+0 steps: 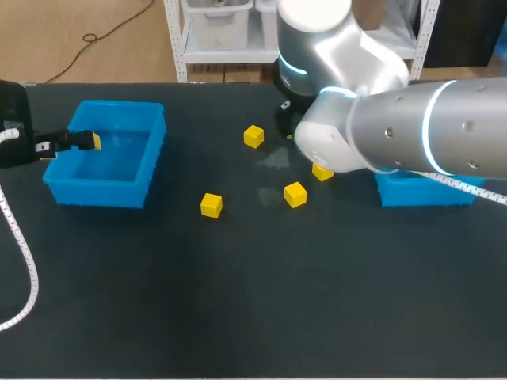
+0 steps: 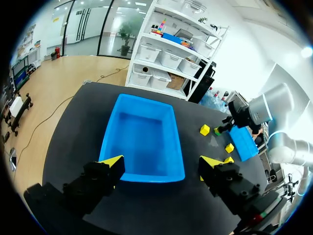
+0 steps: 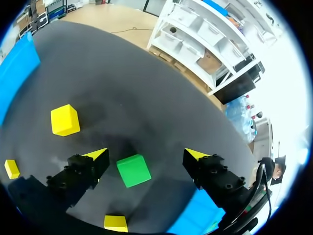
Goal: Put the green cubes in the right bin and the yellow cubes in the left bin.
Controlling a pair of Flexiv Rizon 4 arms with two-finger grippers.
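A green cube (image 3: 133, 170) lies on the black table between the spread fingers of my right gripper (image 3: 146, 157), which is open, neither tip touching it. In the head view my right arm hides this cube. Yellow cubes lie about the table's middle (image 1: 253, 136) (image 1: 211, 205) (image 1: 295, 194), and a further yellow cube (image 1: 322, 172) peeks out under the arm. The left blue bin (image 2: 142, 142) holds nothing; my left gripper (image 2: 161, 164) hangs open over its left wall. The right blue bin (image 1: 420, 192) is mostly covered by my right arm.
Beside the right gripper sit a yellow cube (image 3: 64, 120) ahead of one finger and another yellow cube (image 3: 116, 223) under the wrist. The right bin's corner (image 3: 195, 215) lies close behind the other finger. A white cable (image 1: 24, 269) runs along the table's left side.
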